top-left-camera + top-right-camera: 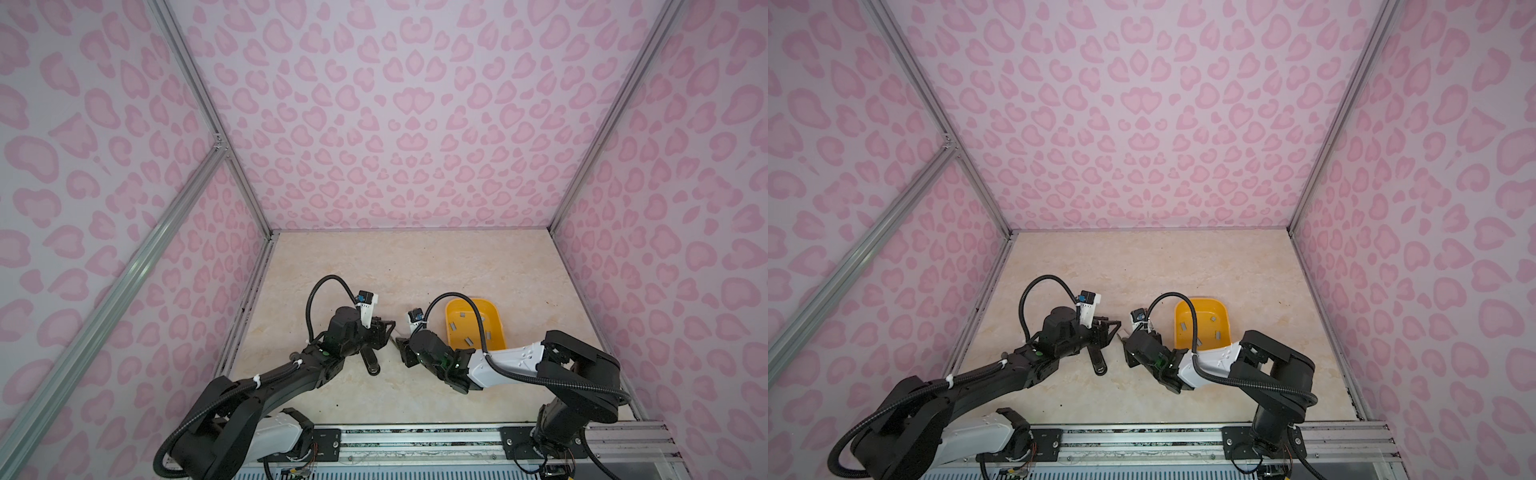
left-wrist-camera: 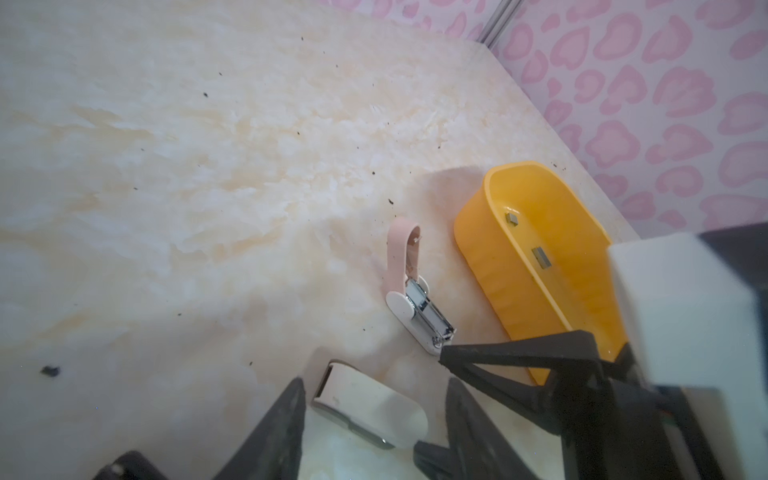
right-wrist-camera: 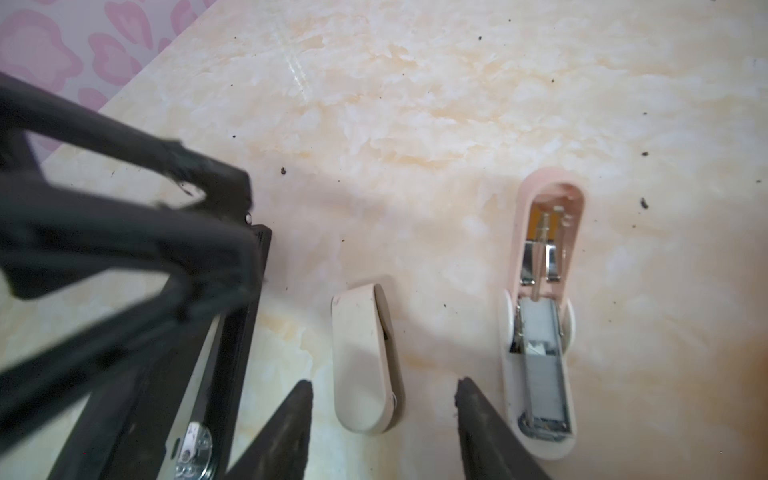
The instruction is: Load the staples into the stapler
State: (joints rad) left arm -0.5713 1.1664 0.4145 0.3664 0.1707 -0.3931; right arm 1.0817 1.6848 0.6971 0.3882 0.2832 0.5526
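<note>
Grey staples [image 1: 462, 316] lie in the yellow tray [image 1: 492, 316], lower right in a top view; my left gripper [image 2: 376, 380] and right gripper [image 3: 384, 381], both spread, straddle one white stapler [image 3: 359, 357]; closing both risks collision.

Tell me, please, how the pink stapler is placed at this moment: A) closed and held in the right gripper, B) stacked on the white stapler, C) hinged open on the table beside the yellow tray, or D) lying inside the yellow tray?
C: the pink stapler lies on the table with its lid swung back and its metal magazine bared, next to the yellow tray but outside it.
</note>
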